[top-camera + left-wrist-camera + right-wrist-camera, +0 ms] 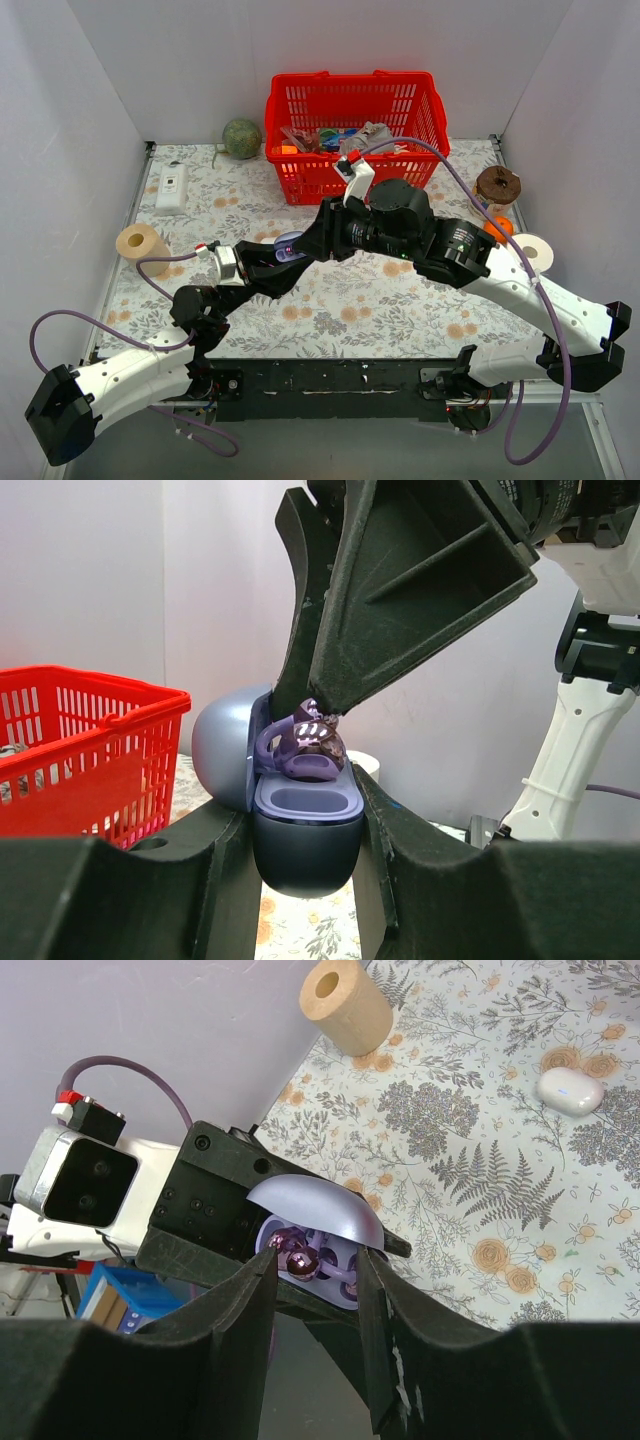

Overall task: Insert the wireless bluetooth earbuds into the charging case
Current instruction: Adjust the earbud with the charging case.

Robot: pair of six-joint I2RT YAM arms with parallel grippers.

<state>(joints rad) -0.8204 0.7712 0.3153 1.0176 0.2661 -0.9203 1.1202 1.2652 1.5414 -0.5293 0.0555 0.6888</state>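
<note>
Small rounded lavender-purple glossy plastic charging case [305,852]: open, upright, raised off table, clamped at its sides between fingers of left gripper [305,825]. Domed lid [222,750] hinged back, standing on edge beside base. Tiny dark purple glossy plastic earbud [320,743]: at case mouth, tilted, poking above rim, not seated flush. Second earbud: cannot tell apart.
</note>
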